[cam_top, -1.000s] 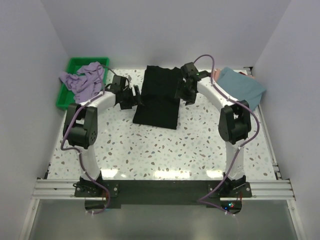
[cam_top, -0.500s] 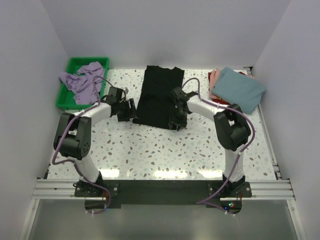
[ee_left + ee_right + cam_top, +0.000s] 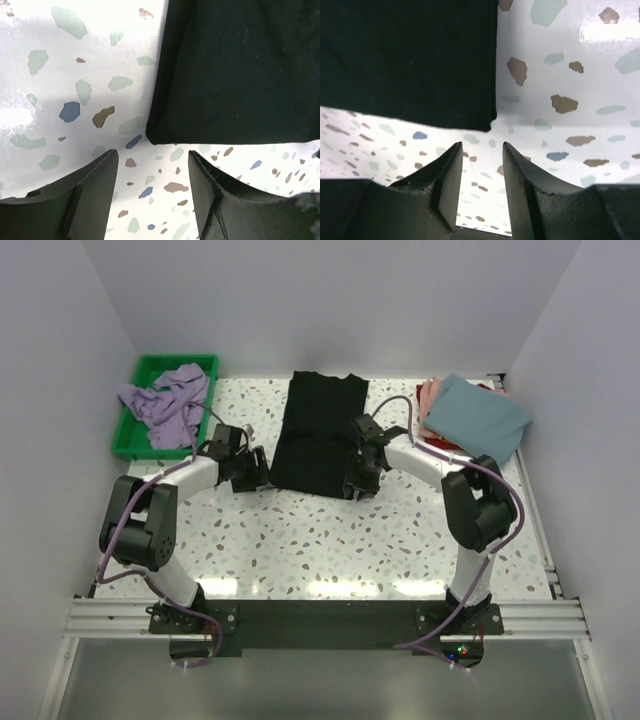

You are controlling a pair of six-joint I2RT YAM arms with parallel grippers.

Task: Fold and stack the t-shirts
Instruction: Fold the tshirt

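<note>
One black t-shirt [image 3: 318,435], flat, long axis near-to-far

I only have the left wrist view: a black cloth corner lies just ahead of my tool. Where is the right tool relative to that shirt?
Observer: The right tool is at the black t-shirt's other near corner. It is open, with nothing in it.
Operator: How is the shirt lying overall?
Observer: It is one long narrow strip running away from the arms, and no sleeves stick out.
Operator: Is anything unfolded elsewhere?
Observer: Yes, a lavender t-shirt lies crumpled in the green tray at the far left.
</note>
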